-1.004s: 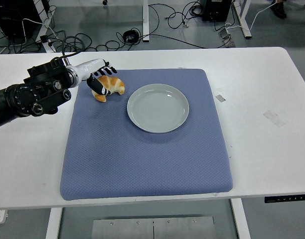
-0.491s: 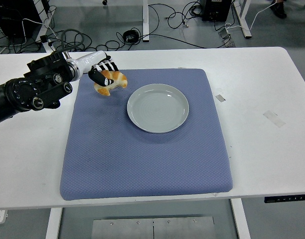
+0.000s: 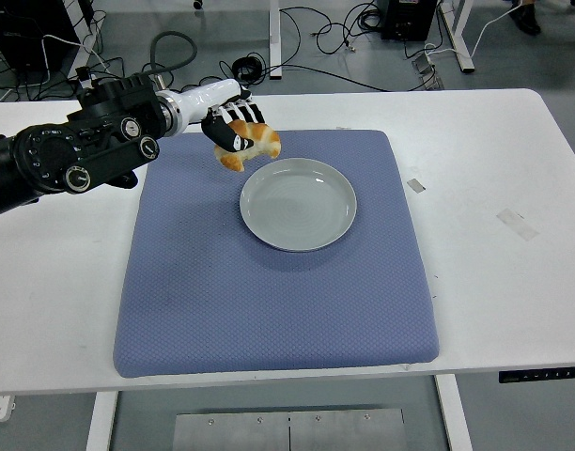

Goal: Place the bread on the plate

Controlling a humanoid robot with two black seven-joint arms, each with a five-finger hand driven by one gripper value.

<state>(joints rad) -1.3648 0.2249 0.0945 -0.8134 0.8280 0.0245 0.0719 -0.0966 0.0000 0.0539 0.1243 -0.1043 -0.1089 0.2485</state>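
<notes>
One bread (image 3: 250,143) sits in the fingers (image 3: 233,124) of one left hand (image 3: 229,127). One plate (image 3: 298,204) lies just beside them, on one blue mat (image 3: 269,291) covering one white surface (image 3: 494,169).

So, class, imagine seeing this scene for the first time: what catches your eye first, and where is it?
The black left hand reaching in from the left, gripping a golden-brown croissant-shaped bread just off the upper-left rim of the round pale grey plate. The plate sits empty on a blue-grey textured mat covering the middle of the white table.
</notes>
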